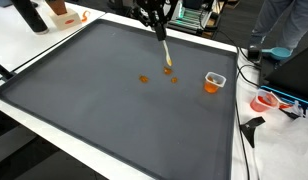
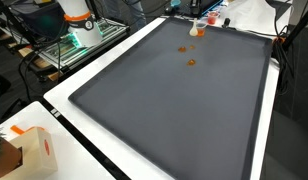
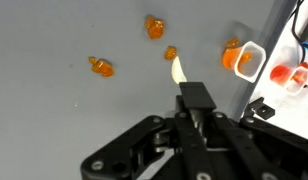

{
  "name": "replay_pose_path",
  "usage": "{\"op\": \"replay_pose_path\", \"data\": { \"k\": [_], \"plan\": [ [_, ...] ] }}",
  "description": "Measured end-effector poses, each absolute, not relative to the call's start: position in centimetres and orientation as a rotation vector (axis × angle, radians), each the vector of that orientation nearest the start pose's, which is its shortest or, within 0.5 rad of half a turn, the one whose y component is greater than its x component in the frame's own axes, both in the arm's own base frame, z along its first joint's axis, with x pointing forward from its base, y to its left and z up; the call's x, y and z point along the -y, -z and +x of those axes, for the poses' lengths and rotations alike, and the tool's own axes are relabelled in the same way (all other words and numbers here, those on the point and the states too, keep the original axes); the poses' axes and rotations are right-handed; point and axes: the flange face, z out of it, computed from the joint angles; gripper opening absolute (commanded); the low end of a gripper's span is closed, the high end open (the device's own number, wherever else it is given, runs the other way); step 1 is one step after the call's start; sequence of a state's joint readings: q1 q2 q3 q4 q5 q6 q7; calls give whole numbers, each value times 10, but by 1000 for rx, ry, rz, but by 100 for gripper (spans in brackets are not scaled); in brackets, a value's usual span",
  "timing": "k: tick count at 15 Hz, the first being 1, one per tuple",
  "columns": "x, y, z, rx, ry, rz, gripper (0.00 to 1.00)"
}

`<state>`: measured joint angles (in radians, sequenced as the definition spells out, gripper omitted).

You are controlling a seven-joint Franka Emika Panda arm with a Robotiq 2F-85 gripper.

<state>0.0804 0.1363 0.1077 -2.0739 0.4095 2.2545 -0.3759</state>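
The end effector [image 3: 195, 100] has its fingers clamped tight on a pale cream slender utensil [image 3: 177, 72], which juts out past the fingertips. In an exterior view the utensil [image 1: 166, 50] hangs down over the far half of the dark grey mat [image 1: 84, 110], which covers most of the white worktop [image 1: 39, 50]. Its tip is just beside a small orange chunk [image 3: 171, 52]. A second orange chunk [image 3: 154, 26] lies near, and a third orange chunk [image 3: 101, 67] sits further off to the side.

A small clear plastic cup holding orange pieces [image 3: 246, 62] stands apart from the utensil, near the mat's side edge. From the chunks a wide bare stretch of mat runs to the near edge and to the opposite side edge. All three chunks lie well inside the border.
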Motion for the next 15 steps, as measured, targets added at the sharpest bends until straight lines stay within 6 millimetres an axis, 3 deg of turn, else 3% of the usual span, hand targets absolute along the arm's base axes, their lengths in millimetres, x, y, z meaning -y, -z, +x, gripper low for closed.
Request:
{"op": "replay_pose_path", "data": {
  "k": [1, 7, 10, 15],
  "plan": [
    [-117, -371, 564, 432, 105, -2775, 3],
    [-127, -381, 566, 418, 82, -2856, 3],
    [-154, -395, 564, 383, 15, -2972, 3],
    [-216, -410, 558, 345, -64, -3192, 3]
  ]
}}
